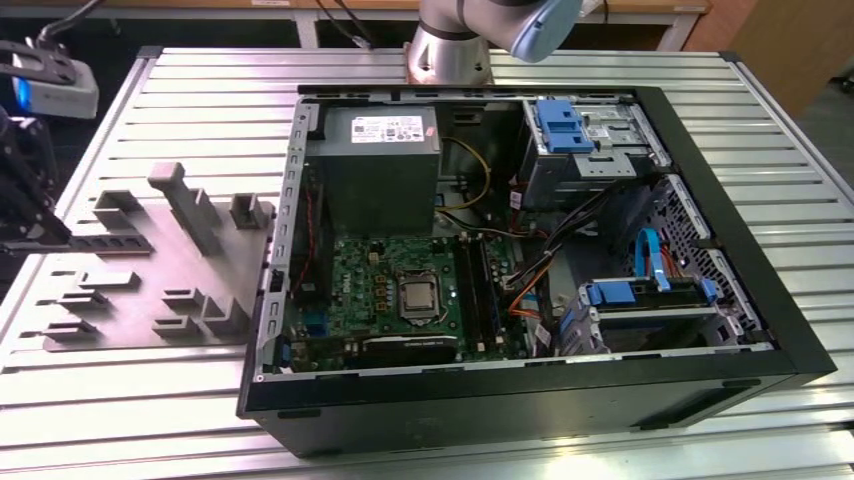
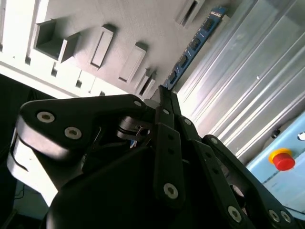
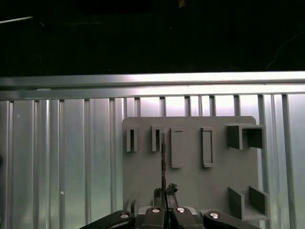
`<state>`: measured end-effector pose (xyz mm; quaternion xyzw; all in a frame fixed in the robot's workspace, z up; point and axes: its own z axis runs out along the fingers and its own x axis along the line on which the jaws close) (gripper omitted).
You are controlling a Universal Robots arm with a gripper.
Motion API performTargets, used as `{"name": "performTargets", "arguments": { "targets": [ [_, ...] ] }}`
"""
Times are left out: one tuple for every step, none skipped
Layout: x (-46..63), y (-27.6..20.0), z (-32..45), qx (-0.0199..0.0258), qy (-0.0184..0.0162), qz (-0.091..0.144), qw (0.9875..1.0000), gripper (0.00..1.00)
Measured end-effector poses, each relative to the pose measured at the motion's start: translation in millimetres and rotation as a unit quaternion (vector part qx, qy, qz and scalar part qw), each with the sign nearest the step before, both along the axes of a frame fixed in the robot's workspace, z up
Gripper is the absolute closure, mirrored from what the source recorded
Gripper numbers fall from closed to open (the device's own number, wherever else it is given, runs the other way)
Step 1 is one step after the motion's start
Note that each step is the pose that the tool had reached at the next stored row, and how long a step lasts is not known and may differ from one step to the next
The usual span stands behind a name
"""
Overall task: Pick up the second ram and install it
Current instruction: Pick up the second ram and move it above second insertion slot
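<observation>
One long, thin, dark bluish-green memory stick, the second ram (image 1: 94, 243), sits over the grey plastic holder plate (image 1: 160, 270) at the exterior view's left, well apart from the open black computer case (image 1: 534, 400); installation is judged not begun. In the second wrist view, the black gripper (image 2: 162, 93) is clenched on the stick's near end. In the first wrist view, it shows edge-on; whether it has cleared its slot cannot be told.

Pale ribbed metal slats make up the counter (image 1: 200, 120), catching bright glare. Light wooden furniture (image 1: 774, 40) stands behind it in the exterior view, with dark floor (image 1: 841, 120) at the exterior view's right. Beyond the counter's edge, the first wrist view meets darkness.
</observation>
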<state>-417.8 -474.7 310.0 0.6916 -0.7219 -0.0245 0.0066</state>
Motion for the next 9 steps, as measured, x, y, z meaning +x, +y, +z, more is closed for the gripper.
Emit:
{"name": "performTargets", "arguments": {
  "targets": [
    [0.0,0.0,3.6,0.0000,0.0000,0.000,1.0000,0.89],
    [0.0,0.0,7.1,0.0000,-0.0001,0.000,1.0000,0.89],
    [0.0,0.0,11.0,0.0000,-0.0001,0.000,1.0000,0.89],
    [0.0,0.0,14.9,0.0000,0.0000,0.000,1.0000,0.89],
    [0.0,0.0,18.6,0.0000,0.0000,0.000,1.0000,0.89],
    [0.0,0.0,21.8,0.0000,0.0000,0.000,1.0000,0.89],
    [0.0,0.0,25.3,0.0000,0.0000,0.000,1.0000,0.89],
    [0.0,0.1,28.1,0.0000,0.0000,0.000,1.0000,0.89],
    [0.0,0.1,31.6,0.0000,0.0000,0.000,1.0000,0.89]
  ]
}}
